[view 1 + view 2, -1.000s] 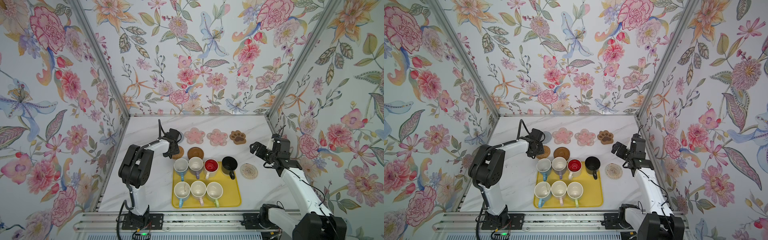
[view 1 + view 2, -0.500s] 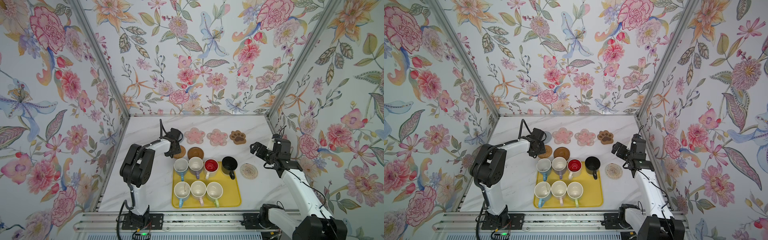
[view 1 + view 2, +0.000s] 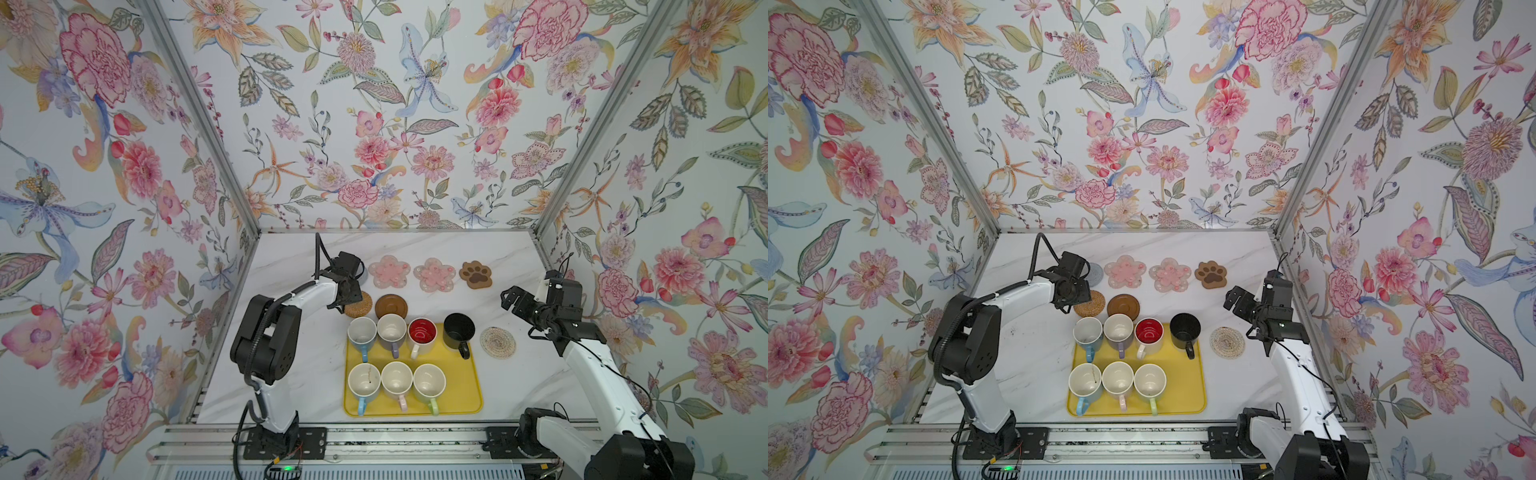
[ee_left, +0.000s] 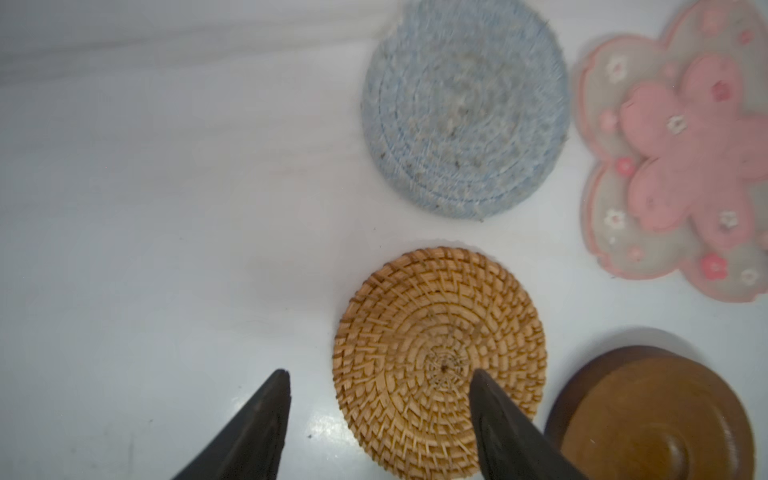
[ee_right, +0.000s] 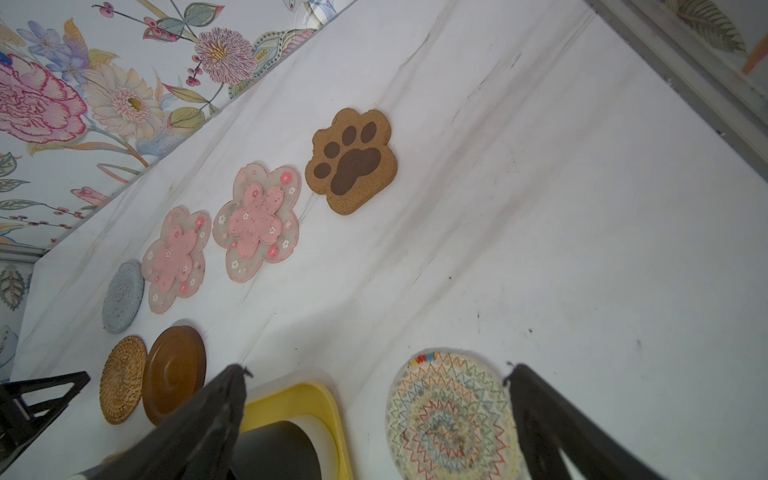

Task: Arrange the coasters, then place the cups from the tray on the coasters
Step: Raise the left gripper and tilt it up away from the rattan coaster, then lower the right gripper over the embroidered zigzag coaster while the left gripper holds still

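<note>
My left gripper [image 4: 379, 372] hangs spread over the round woven rattan coaster [image 4: 440, 328] behind the flat yellow tray [image 3: 461, 386]. My right gripper [image 5: 375, 368] gapes empty.

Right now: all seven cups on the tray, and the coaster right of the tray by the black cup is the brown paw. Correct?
No: the coaster by the black cup, right of the tray, is the cream rope spiral, seen in both top views. The brown paw lies in the far row. The rest stands.

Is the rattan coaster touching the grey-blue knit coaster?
Apart. The left wrist view shows a band of bare white table between the rattan coaster and the grey-blue knit coaster.
</note>
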`<state>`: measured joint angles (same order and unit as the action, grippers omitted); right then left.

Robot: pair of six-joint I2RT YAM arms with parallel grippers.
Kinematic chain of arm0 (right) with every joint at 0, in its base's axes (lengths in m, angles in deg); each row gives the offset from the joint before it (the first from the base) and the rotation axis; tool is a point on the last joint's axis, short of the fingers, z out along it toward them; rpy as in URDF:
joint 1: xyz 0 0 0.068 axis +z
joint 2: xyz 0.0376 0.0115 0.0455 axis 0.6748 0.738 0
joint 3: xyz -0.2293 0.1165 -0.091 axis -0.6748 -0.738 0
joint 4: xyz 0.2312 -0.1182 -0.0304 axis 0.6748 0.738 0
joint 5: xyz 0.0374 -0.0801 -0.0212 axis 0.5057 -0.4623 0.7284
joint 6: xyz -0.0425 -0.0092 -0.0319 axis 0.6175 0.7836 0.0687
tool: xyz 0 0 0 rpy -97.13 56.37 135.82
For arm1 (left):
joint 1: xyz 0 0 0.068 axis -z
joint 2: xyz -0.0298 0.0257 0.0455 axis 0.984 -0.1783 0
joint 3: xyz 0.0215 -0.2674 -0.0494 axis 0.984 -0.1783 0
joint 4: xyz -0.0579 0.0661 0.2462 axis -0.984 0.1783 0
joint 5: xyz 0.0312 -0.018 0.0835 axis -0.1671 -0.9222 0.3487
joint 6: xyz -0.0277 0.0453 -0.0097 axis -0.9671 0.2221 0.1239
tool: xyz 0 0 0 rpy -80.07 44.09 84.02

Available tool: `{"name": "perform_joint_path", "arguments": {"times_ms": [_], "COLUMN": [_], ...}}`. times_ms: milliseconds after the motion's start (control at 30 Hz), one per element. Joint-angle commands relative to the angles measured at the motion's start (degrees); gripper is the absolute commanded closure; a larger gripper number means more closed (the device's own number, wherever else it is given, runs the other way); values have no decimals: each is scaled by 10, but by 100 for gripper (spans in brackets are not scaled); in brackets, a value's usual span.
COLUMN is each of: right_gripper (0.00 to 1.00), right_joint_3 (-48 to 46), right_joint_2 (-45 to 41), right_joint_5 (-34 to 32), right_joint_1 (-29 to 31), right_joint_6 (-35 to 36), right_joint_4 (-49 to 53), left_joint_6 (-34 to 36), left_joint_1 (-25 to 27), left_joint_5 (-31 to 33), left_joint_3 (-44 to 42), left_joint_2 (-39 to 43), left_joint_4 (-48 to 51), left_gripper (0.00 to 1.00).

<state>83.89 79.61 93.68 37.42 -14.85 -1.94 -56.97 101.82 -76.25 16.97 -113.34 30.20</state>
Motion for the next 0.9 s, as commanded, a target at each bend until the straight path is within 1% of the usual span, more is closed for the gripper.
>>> {"name": "perform_joint_path", "arguments": {"times_ms": [0, 100, 200, 233, 267, 333, 433, 500, 633, 867], "right_gripper": [1, 1, 1, 1, 1, 1, 1, 2, 4, 12], "right_joint_3": [-4, 0, 3, 4, 5, 9, 7, 1, -9, -45], "right_joint_2": [-5, -1, 8, 11, 13, 16, 20, 21, 27, 23], "right_joint_5": [-10, -12, -16, -18, -20, -21, -29, -29, -31, -45], "right_joint_1": [-2, -2, -2, -2, -2, -1, 3, 6, 15, 63], "right_joint_6": [-9, -11, -15, -17, -19, -20, -22, -23, -30, -66], "right_joint_4": [19, 22, 36, 44, 52, 68, 87, 93, 110, 119], "left_joint_6": [25, 40, 55, 57, 55, 40, 13, 9, 11, 11], "left_joint_1": [-5, -10, -13, -13, -18, -34, -50, -55, -64, -69], "left_joint_5": [44, 67, 88, 94, 91, 56, 35, 35, 39, 42], "left_joint_3": [19, -3, -74, -109, -143, -201, -267, -282, -280, -283], "left_joint_2": [71, 124, 218, 249, 279, 327, 375, 391, 394, 400], "left_joint_4": [-12, -46, -122, -156, -190, -249, -312, -323, -306, -304], "left_gripper": [24, 18, 12, 9, 6, 2, 1, 1, 1, 1]}}
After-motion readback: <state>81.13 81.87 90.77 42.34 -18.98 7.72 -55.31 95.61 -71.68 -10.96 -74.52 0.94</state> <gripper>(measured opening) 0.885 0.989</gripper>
